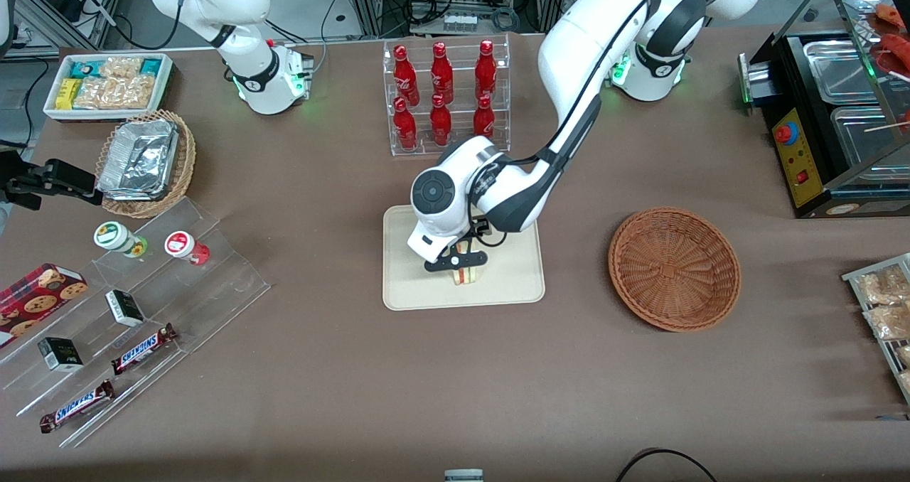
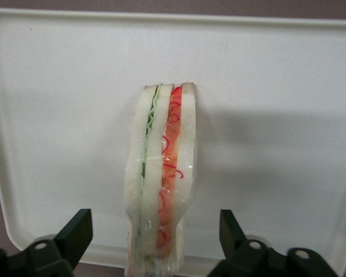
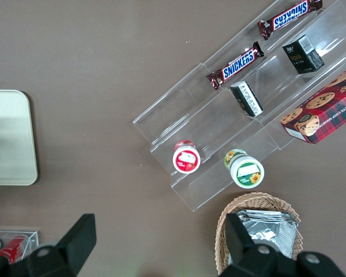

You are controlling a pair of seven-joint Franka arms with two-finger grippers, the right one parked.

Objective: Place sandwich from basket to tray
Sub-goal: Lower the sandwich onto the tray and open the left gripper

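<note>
Gripper (image 2: pixel 155 242) spread wide around the sandwich (image 2: pixel 161 179) on the tray (image 2: pixel 288 86); a careless lift probably won't topple it.

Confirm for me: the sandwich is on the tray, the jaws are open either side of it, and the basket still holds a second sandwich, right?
Not quite. The basket holds nothing; the front view shows its bare woven bottom. The rest stands: the sandwich is on the tray, and the gripper is over it with its jaws open either side.
</note>
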